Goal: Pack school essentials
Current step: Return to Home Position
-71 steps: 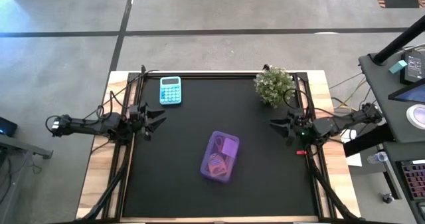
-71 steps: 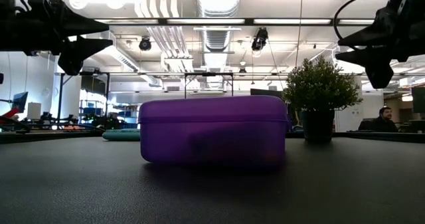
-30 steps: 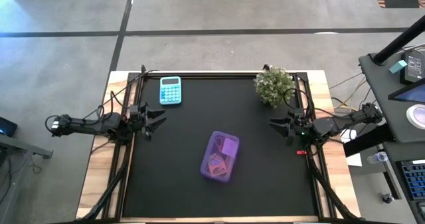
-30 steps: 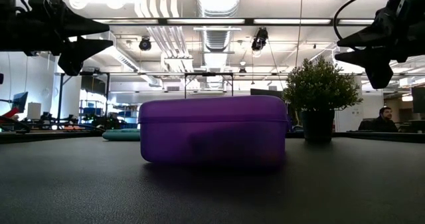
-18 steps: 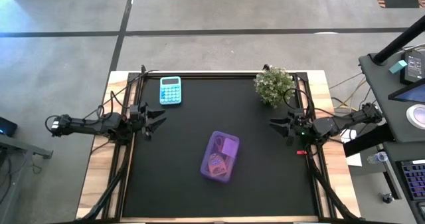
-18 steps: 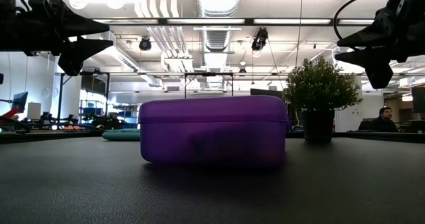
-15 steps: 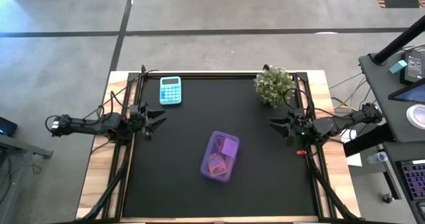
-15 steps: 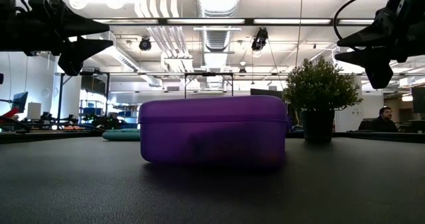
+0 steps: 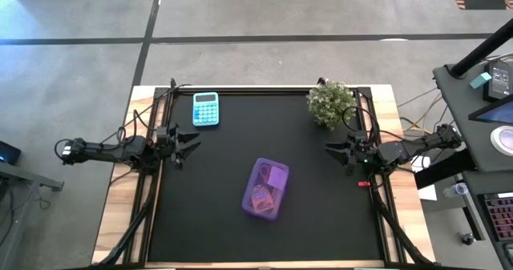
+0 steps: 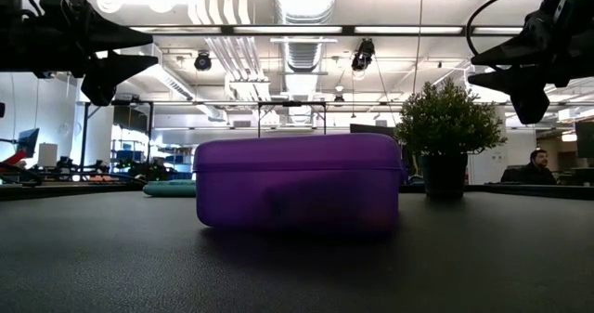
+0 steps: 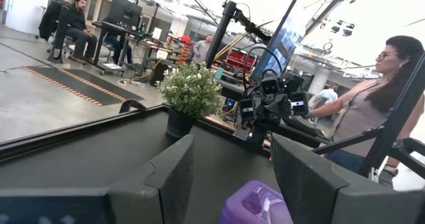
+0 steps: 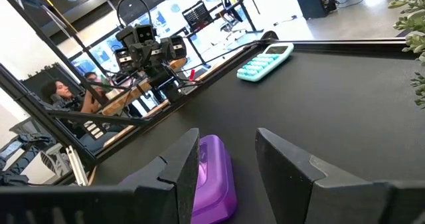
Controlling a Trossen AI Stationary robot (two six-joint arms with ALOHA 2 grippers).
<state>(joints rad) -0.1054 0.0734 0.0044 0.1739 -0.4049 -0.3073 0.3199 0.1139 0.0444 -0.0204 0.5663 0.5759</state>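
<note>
A translucent purple plastic case (image 9: 265,189) rests flat on the black mat near the table's middle, with its lid on. Through the lid I see a lilac square pad (image 9: 276,176) and a reddish-pink item (image 9: 261,196) inside. The case also shows in the low view (image 10: 297,183), left wrist view (image 11: 255,204) and right wrist view (image 12: 214,174). My left gripper (image 9: 191,141) hovers open at the table's left edge. My right gripper (image 9: 330,150) hovers open at the right edge. Both are raised and far from the case. Pens, scissors and crayon box are not separately visible.
A teal calculator (image 9: 206,108) lies at the far left of the mat. A small potted plant (image 9: 330,102) stands at the far right corner. Bare mat surrounds the case. People and desks show in the room beyond the table.
</note>
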